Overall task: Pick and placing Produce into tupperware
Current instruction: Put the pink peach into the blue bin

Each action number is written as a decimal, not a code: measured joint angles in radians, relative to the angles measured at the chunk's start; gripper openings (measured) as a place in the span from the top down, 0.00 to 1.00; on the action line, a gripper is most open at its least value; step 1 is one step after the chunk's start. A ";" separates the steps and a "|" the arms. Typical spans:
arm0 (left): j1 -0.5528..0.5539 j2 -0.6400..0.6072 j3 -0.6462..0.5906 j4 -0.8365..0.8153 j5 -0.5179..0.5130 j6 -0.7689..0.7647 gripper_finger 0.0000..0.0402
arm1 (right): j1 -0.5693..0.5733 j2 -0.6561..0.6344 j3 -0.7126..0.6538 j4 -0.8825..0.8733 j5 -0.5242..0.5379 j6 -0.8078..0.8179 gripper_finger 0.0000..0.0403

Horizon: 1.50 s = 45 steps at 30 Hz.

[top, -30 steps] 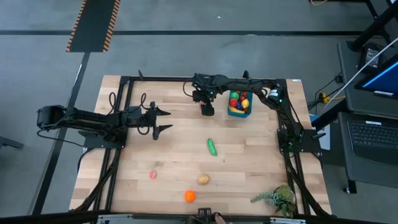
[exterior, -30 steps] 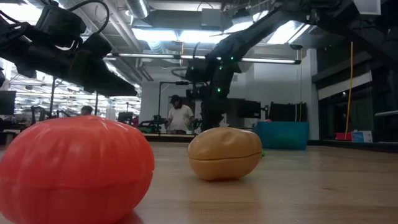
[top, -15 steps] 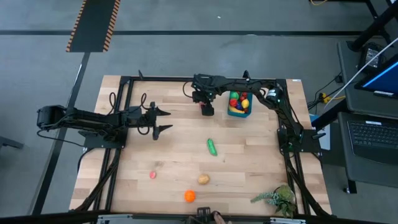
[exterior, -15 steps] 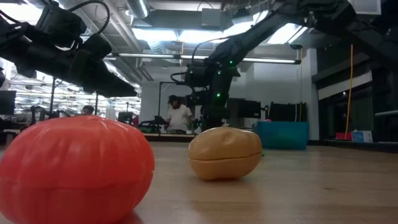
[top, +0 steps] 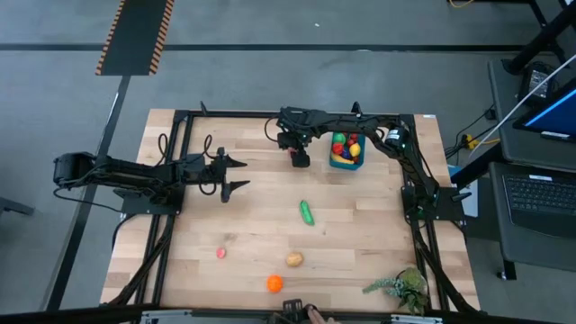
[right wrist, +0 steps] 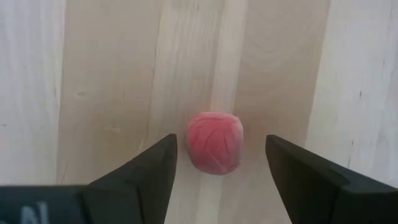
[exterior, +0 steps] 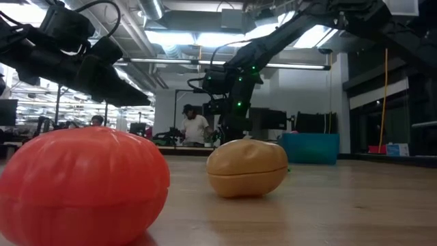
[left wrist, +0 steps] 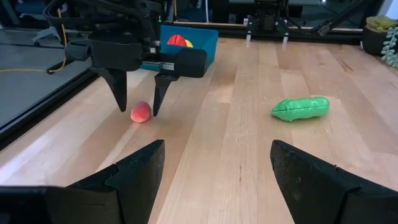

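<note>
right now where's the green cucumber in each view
High view: green cucumber lies mid-table, nearer the camera than the blue tupperware.
Low view: not visible.
Left wrist view: on the wood at right.
Right wrist view: not in it.
Shared landmark: the blue tupperware.

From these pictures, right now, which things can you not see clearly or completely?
- Pink fruit under the right gripper: hidden by that gripper in the high view.
- Contents of the blue tupperware: too small to name in the high view; its wall hides most in the left wrist view.
- Green cucumber: hidden behind the tan potato in the low view.
- Orange pumpkin: cut off by the low view's bottom edge.
</note>
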 joint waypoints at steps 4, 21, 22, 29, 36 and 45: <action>0.000 0.000 0.000 0.000 0.000 0.000 0.29 | 0.000 0.000 0.000 0.000 0.000 -0.005 0.40; 0.000 0.000 0.000 0.000 0.000 0.000 0.29 | 0.000 0.000 0.000 -0.001 0.000 -0.015 0.83; 0.000 0.000 0.000 0.000 0.000 0.000 0.29 | 0.000 0.000 0.000 -0.002 0.000 -0.015 0.84; 0.000 0.000 0.000 0.000 0.000 0.000 0.29 | 0.000 -0.007 0.001 -0.046 0.000 -0.010 0.84; 0.000 0.000 0.000 0.001 0.000 -0.003 0.29 | 0.000 -0.020 0.075 -0.126 0.031 0.002 0.85; 0.000 0.000 0.000 0.000 0.000 0.000 0.29 | 0.000 -0.020 0.205 -0.272 0.033 0.037 0.86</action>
